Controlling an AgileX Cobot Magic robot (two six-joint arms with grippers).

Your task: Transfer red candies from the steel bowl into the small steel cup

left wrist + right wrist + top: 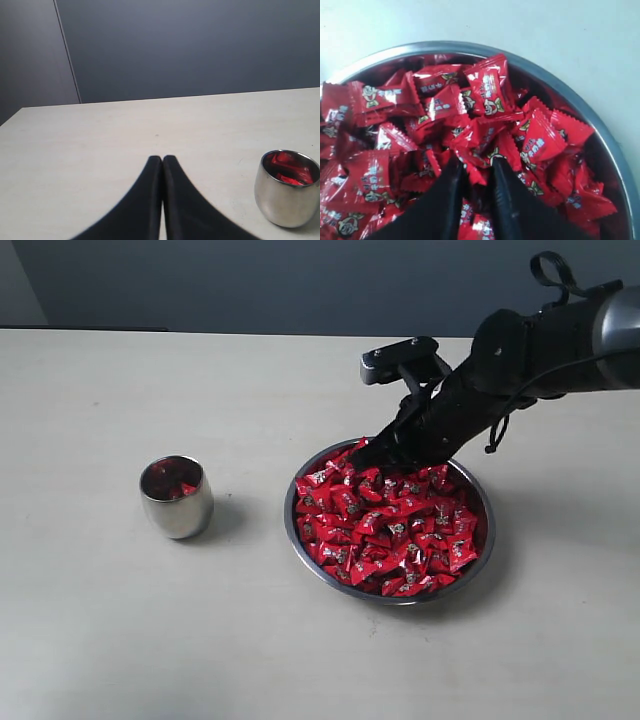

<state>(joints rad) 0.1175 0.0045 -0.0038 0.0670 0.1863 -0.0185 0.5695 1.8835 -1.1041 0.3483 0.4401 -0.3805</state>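
Starting far out to the left of the steel bowl (288,520), the left tool (162,159) hangs high over the bare worktop (100,640). Its two black fingers are pressed flat together and there's nothing between them. The bowl isn't in its camera at all, so it has no hand in this one.

Next comes the small steel cup (177,498), upright and well apart to the left of the bowl, with a few red wrappers already showing inside.

On to the bowl itself, heaped nearly rim to rim with red candies (395,530). Here's the action: the right tool (475,161) has its tips buried in the pile just inside the bowl's far rim, a little left of the bowl's middle. The jaws are drawn in to a narrow gap with a red wrapper wedged between them, and it looks pinched. I can't tell whether it's one sweet or two.

So this reads as the pick step, with the grip just made. The next move calls for a straight lift clear of the heap, so neighbouring wrappers don't drag out with it. After that it's a carry left from the bowl to above the cup's small mouth, with the release well centred.
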